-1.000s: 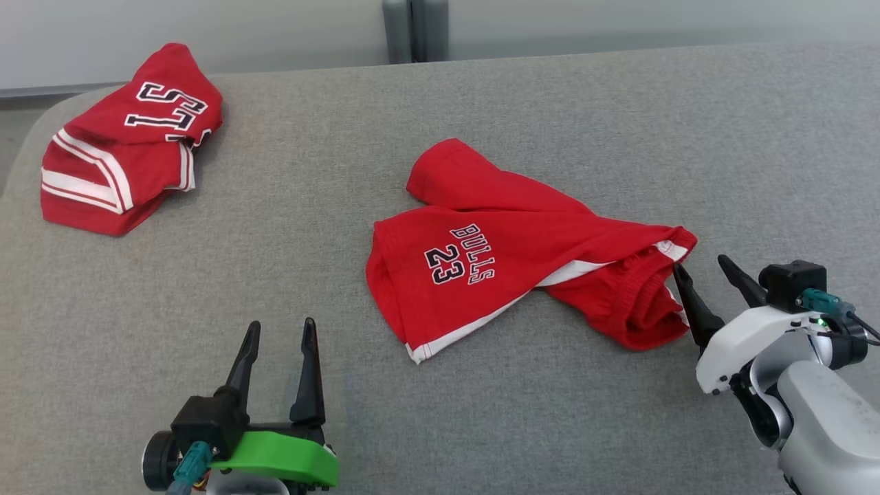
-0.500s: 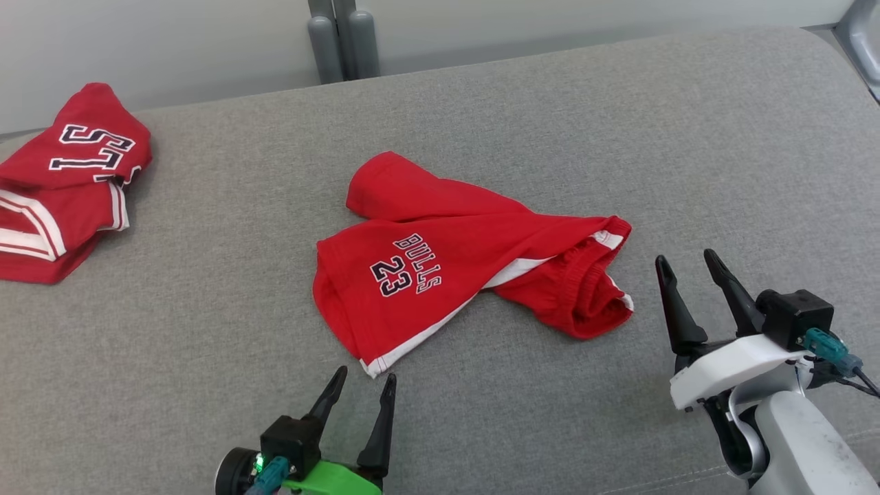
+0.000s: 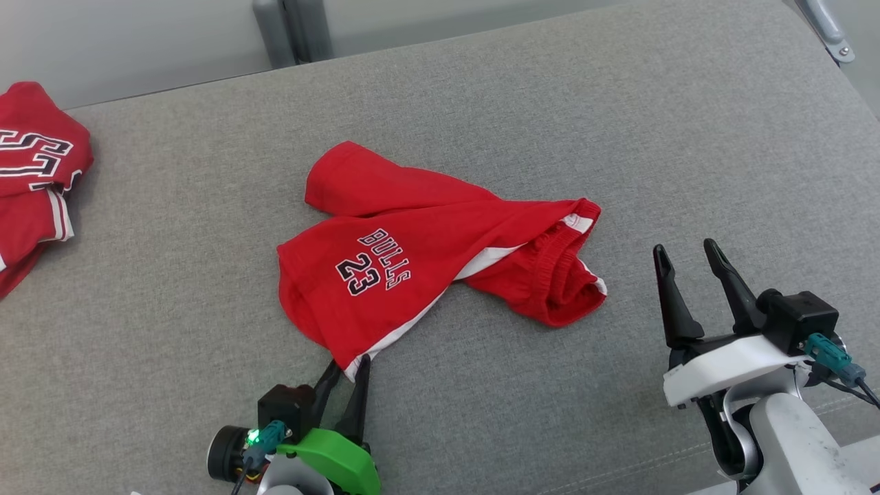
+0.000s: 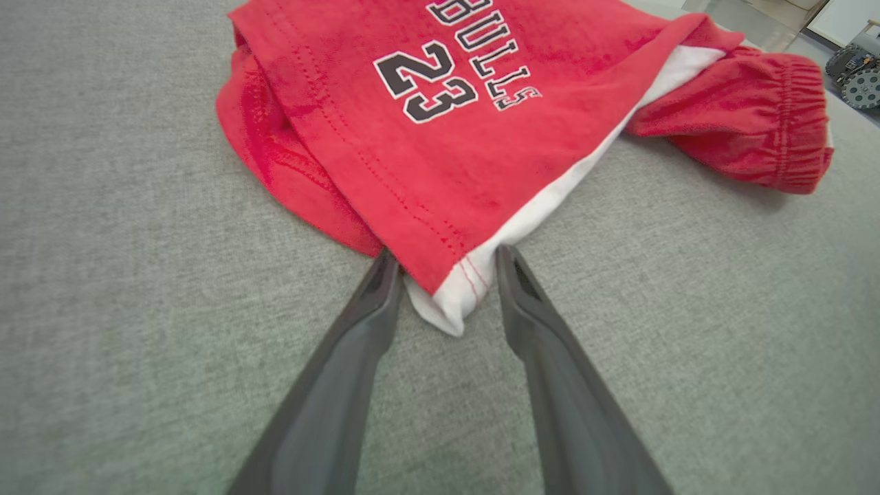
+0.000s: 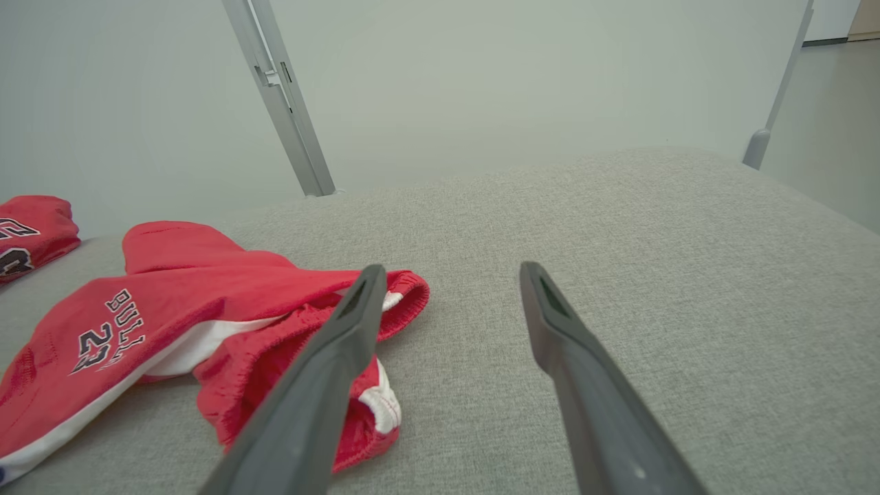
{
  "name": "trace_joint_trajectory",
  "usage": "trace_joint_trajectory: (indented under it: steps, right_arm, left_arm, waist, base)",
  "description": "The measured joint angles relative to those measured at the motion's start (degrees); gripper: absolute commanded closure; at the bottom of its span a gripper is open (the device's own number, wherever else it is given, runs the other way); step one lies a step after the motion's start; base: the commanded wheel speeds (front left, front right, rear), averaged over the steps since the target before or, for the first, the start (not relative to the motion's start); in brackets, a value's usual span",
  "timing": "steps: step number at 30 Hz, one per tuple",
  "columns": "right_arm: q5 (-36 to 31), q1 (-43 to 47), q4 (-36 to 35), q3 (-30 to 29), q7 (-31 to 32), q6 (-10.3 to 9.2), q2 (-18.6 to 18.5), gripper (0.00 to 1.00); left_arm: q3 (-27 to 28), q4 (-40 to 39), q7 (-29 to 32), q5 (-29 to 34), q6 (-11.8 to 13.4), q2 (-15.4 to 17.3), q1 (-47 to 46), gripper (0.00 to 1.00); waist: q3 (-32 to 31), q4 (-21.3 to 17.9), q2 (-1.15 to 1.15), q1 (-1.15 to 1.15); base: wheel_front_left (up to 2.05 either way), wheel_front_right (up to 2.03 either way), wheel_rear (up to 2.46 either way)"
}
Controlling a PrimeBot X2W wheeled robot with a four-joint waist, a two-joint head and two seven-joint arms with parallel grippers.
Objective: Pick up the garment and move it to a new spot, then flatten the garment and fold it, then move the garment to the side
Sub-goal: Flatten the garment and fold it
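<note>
The garment (image 3: 426, 261) is a pair of red shorts with white trim and "BULLS 23" print, lying crumpled in the middle of the grey padded surface (image 3: 619, 137). My left gripper (image 3: 349, 362) sits at its near hem corner. In the left wrist view the two fingers straddle the white-trimmed corner of the garment (image 4: 447, 137), narrowed but still apart, the left gripper (image 4: 445, 256) not visibly pinching it. My right gripper (image 3: 685, 246) stands open to the right of the waistband, clear of the cloth. The right wrist view shows the right gripper (image 5: 452, 268) wide open beside the garment (image 5: 172, 309).
A red jersey (image 3: 34, 172) lies folded at the far left edge. A grey metal post (image 3: 282, 31) stands behind the surface, and another metal part (image 3: 825, 27) at the back right corner.
The camera has turned right. My left gripper has moved forward to the shorts' hem corner and its fingers have narrowed around it. My right gripper has drawn back from the waistband.
</note>
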Motion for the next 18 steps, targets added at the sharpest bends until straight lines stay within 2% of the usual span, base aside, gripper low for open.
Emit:
trace_joint_trajectory:
  steps: [1,5,14,18]
  right_arm:
    - [-0.2,0.0,-0.2,-0.2,0.0,0.00,0.1,0.00]
    - [-0.8,0.2,-0.3,-0.7,0.0,0.00,0.6,0.00]
    - [-1.1,0.3,-0.6,-1.5,0.0,0.00,1.0,0.00]
    - [-1.2,0.3,-0.2,-1.3,0.0,0.00,1.2,0.00]
  left_arm:
    - [-0.1,-0.1,0.0,0.0,0.0,0.0,-0.1,1.00]
    - [-0.5,-0.8,0.0,-0.1,-0.4,0.0,-0.4,1.00]
    - [2.6,-11.2,0.0,-2.5,-0.5,0.0,-0.5,1.00]
    - [4.9,-8.6,0.1,-2.6,0.0,0.6,-3.9,1.00]
  waist:
    - [0.1,0.0,0.00,0.00]
    - [0.1,0.3,0.00,0.00]
    - [0.4,1.0,0.00,0.00]
    - [0.7,1.2,0.00,0.00]
  base:
    - [0.00,0.00,0.00]
    - [0.00,0.00,0.00]
    - [0.00,0.00,0.00]
    - [0.00,0.00,0.00]
